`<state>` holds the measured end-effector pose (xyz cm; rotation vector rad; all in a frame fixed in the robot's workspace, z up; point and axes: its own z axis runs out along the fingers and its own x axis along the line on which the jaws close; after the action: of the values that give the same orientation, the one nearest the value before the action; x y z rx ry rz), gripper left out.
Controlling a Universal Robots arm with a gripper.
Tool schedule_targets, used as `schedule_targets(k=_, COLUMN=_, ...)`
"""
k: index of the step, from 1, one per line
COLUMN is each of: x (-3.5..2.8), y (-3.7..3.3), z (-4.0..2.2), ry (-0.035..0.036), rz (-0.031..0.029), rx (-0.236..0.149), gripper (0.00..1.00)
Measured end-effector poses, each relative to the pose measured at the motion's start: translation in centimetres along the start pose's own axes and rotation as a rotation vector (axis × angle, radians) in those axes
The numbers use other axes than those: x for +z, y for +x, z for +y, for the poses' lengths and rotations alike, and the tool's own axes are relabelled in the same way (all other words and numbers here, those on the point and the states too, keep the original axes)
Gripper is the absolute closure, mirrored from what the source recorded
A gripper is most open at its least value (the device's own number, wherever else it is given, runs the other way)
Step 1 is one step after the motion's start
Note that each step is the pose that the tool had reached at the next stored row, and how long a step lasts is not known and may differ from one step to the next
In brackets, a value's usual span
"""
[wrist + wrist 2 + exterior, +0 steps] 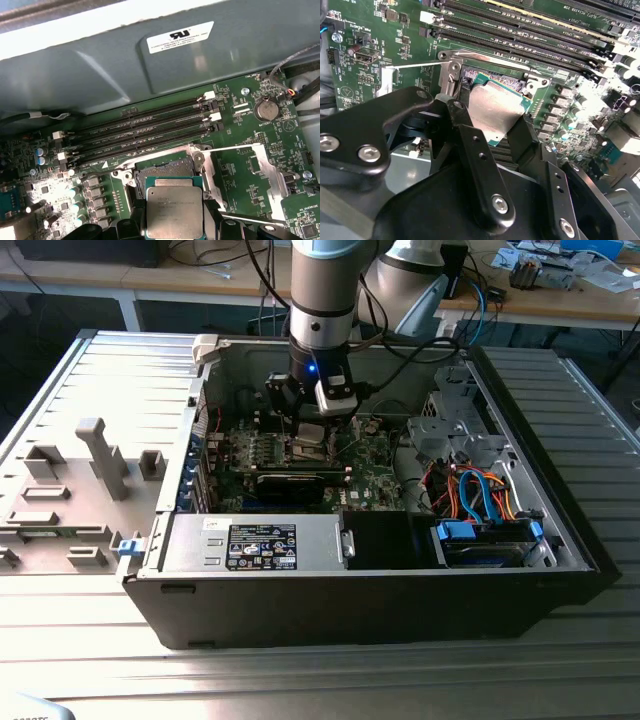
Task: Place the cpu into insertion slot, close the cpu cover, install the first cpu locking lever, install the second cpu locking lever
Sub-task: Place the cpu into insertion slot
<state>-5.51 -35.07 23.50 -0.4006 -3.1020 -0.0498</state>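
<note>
My gripper (492, 122) is shut on the cpu (495, 106), a flat silvery square chip pinched at two opposite edges by black fingers (470, 145). The chip hangs tilted just above the insertion slot (492, 80), whose dark recess and metal frame show past its far edge. In the first wrist view the cpu (174, 212) covers the near part of the insertion slot (165, 172). The cpu cover (272, 172) looks swung open beside the socket, with thin lever wires (232, 147) raised. In the exterior view the gripper (310, 430) sits low over the motherboard inside the open case.
Black memory slots (145, 125) run along one side of the socket, with capacitors (80, 192) beside it. The grey case wall (150, 65) rises beyond the slots. A long black card (290, 483), power supply (255, 543) and drive cage with blue and orange cables (480, 495) fill the case.
</note>
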Motion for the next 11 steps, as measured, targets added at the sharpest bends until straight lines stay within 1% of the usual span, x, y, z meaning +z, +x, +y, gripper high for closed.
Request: schedule_targets(k=11, x=0.13, y=0.00, z=0.00, ry=-0.0005, rz=-0.0012, rx=0.042, gripper=0.46)
